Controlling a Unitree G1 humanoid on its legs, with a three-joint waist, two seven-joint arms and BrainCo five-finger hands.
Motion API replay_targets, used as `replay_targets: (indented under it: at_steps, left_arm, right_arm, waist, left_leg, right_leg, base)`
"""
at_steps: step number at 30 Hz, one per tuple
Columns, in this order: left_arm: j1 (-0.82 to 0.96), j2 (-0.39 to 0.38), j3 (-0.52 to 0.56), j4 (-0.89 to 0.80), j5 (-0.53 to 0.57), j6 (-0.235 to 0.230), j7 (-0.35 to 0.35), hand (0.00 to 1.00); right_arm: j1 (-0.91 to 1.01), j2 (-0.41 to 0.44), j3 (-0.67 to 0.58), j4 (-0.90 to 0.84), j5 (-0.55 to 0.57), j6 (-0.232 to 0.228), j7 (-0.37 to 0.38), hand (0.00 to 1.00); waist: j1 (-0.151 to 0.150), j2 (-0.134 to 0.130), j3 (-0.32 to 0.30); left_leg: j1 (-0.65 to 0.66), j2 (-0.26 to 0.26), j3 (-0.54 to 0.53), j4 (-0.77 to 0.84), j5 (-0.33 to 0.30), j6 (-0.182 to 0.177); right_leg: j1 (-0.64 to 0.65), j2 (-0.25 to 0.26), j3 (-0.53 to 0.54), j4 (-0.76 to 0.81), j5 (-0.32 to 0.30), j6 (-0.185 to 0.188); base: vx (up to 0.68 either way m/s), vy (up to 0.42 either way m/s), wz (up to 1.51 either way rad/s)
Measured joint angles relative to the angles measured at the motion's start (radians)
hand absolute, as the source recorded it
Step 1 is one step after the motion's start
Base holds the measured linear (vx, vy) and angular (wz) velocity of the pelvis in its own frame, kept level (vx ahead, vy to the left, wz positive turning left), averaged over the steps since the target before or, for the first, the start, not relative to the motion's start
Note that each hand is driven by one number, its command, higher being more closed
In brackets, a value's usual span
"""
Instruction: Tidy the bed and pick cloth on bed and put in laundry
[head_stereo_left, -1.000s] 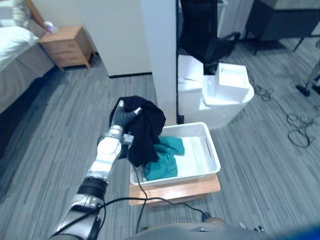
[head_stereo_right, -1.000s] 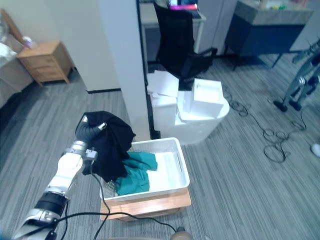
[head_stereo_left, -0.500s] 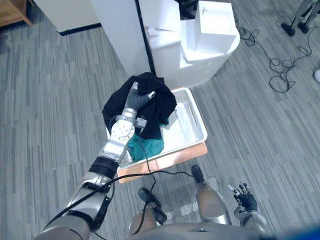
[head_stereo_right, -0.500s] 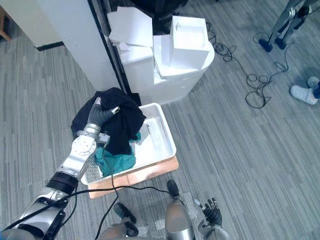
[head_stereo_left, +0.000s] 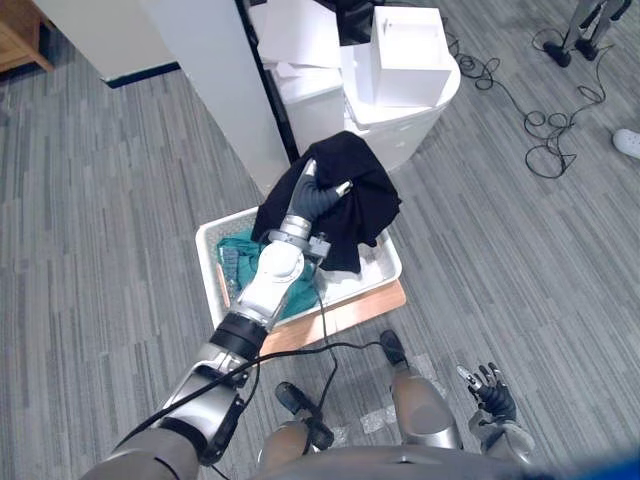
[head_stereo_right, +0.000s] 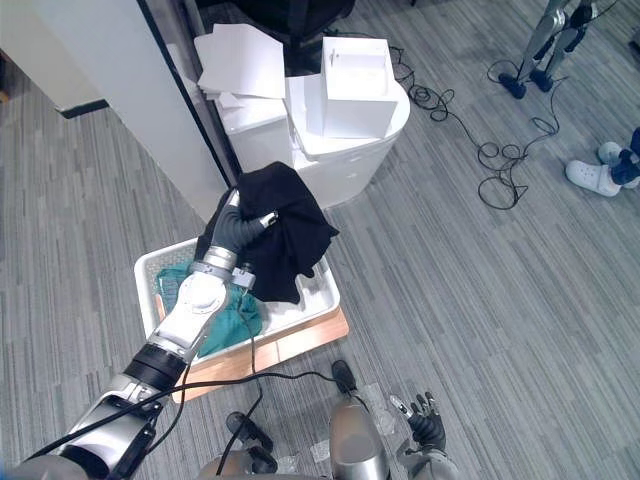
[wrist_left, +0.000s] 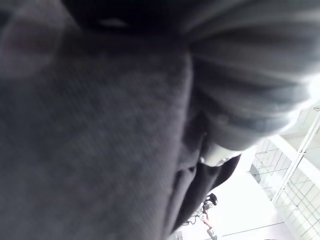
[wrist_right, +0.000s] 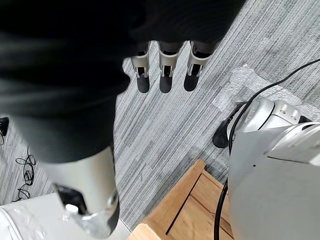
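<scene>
My left hand (head_stereo_left: 312, 198) is shut on a black cloth (head_stereo_left: 352, 200), which it holds up over the far right corner of a white laundry basket (head_stereo_left: 209, 243). The cloth drapes down from the fingers towards the basket's inside. A teal cloth (head_stereo_left: 241, 257) lies in the basket, partly hidden by my forearm. Dark fabric (wrist_left: 90, 150) lies right against the left wrist view. My right hand (head_stereo_left: 487, 386) hangs beside my leg, well above the floor, with straight fingers (wrist_right: 165, 75) and nothing in it.
The basket stands on a low wooden platform (head_stereo_left: 352, 308). Behind it rise a white pillar (head_stereo_left: 215, 90) and stacked white boxes on a bin (head_stereo_left: 405, 62). Cables (head_stereo_left: 545, 120) loop on the carpet at the right, near a person's shoe (head_stereo_right: 588, 177).
The camera has shifted. Relative to the basket, my left hand has carried the black cloth from the left and middle part across to the right end.
</scene>
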Motion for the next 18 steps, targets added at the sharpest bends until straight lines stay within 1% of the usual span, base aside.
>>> replay_targets:
  at_steps: [1,3,4,5,6,7,9,11,14,16,18]
  left_arm:
    - [-0.005,-0.001,-0.005,0.0,0.0,0.004,0.006,1.0]
    - [-0.026,-0.012,-0.011,0.01,0.0,0.034,0.035,1.0]
    - [-0.029,-0.014,-0.011,0.013,0.0,0.036,0.038,1.0]
    - [-0.045,-0.028,-0.012,0.03,0.0,0.056,0.062,1.0]
    - [-0.053,-0.035,-0.012,0.041,0.0,0.061,0.072,1.0]
    - [-0.073,-0.042,-0.012,0.054,0.0,0.075,0.086,1.0]
    - [-0.098,-0.043,-0.011,0.063,-0.001,0.087,0.12,1.0]
    - [-0.152,-0.044,-0.003,0.107,-0.002,0.121,0.144,1.0]
    - [-0.172,-0.049,0.011,0.148,-0.021,0.155,0.153,1.0]
    - [-0.173,-0.056,0.027,0.163,-0.031,0.166,0.152,1.0]
    - [-0.172,-0.068,0.03,0.185,-0.04,0.179,0.14,1.0]
  right_arm:
    - [-0.001,0.0,0.001,-0.002,0.0,0.001,0.0,0.0]
    - [-0.006,0.0,0.01,-0.025,0.0,0.006,-0.001,0.0]
    - [-0.006,0.0,0.013,-0.029,0.0,0.006,-0.001,0.0]
    - [-0.007,0.0,0.028,-0.049,0.0,0.009,-0.002,0.0]
    - [-0.008,0.0,0.035,-0.056,0.0,0.009,-0.003,0.0]
    - [-0.012,0.001,0.043,-0.074,0.0,0.012,-0.005,0.0]
    - [-0.022,0.009,0.046,-0.101,0.0,0.017,-0.009,0.0]
    - [-0.043,0.018,0.06,-0.135,0.0,0.025,-0.011,0.0]
    - [-0.048,0.018,0.094,-0.189,0.001,0.034,-0.013,0.0]
    - [-0.054,0.017,0.108,-0.207,0.002,0.044,-0.02,0.0]
    - [-0.054,0.017,0.115,-0.221,0.006,0.058,-0.032,0.0]
  waist:
    - [0.001,0.001,0.001]
    - [0.001,0.002,0.014]
    - [0.001,0.002,0.016]
    - [0.003,0.001,0.026]
    - [0.003,0.002,0.032]
    - [0.006,0.0,0.047]
    - [0.008,-0.002,0.048]
    - [0.016,-0.012,0.07]
    - [0.022,-0.013,0.09]
    - [0.024,-0.016,0.1]
    - [0.035,-0.016,0.104]
  left_leg:
    - [-0.008,0.0,0.002,0.0,0.001,0.0]
    - [-0.028,0.0,0.012,0.0,0.006,0.0]
    - [-0.03,0.0,0.013,0.0,0.007,0.0]
    - [-0.037,0.002,0.019,0.0,0.007,0.0]
    - [-0.037,0.003,0.019,0.0,0.007,0.0]
    - [-0.037,0.011,0.019,0.0,0.007,0.0]
    - [-0.07,0.015,0.02,0.013,0.006,-0.001]
    - [-0.104,0.026,0.018,0.04,0.003,-0.001]
    - [-0.122,0.034,0.008,0.05,0.003,-0.002]
    - [-0.128,0.033,0.005,0.05,0.003,-0.001]
    - [-0.139,0.03,0.003,0.049,0.005,0.001]
  right_leg:
    - [-0.009,0.0,0.002,0.002,0.0,0.001]
    - [-0.036,0.001,0.008,0.005,0.004,0.005]
    - [-0.038,0.002,0.008,0.006,0.004,0.005]
    - [-0.051,0.003,0.009,0.011,0.004,0.005]
    - [-0.052,0.002,0.009,0.012,0.004,0.005]
    - [-0.054,0.003,0.008,0.017,0.004,0.005]
    - [-0.088,0.004,0.007,0.03,0.004,0.005]
    - [-0.112,0.003,0.003,0.039,0.004,0.005]
    - [-0.121,0.003,-0.019,0.047,0.003,0.003]
    - [-0.125,0.002,-0.022,0.048,0.003,0.003]
    - [-0.138,-0.001,-0.023,0.053,0.003,0.002]
  base:
    - [0.03,-0.027,-0.07]
    - [0.05,-0.015,-0.1]
    - [0.05,-0.012,-0.12]
    - [0.05,-0.009,-0.08]
    - [0.06,-0.008,-0.07]
    - [0.05,-0.019,-0.05]
    - [0.04,-0.027,-0.01]
    - [0.03,-0.04,0.07]
    - [0.0,-0.048,0.12]
    - [0.01,-0.018,0.08]
    - [0.01,-0.011,0.05]
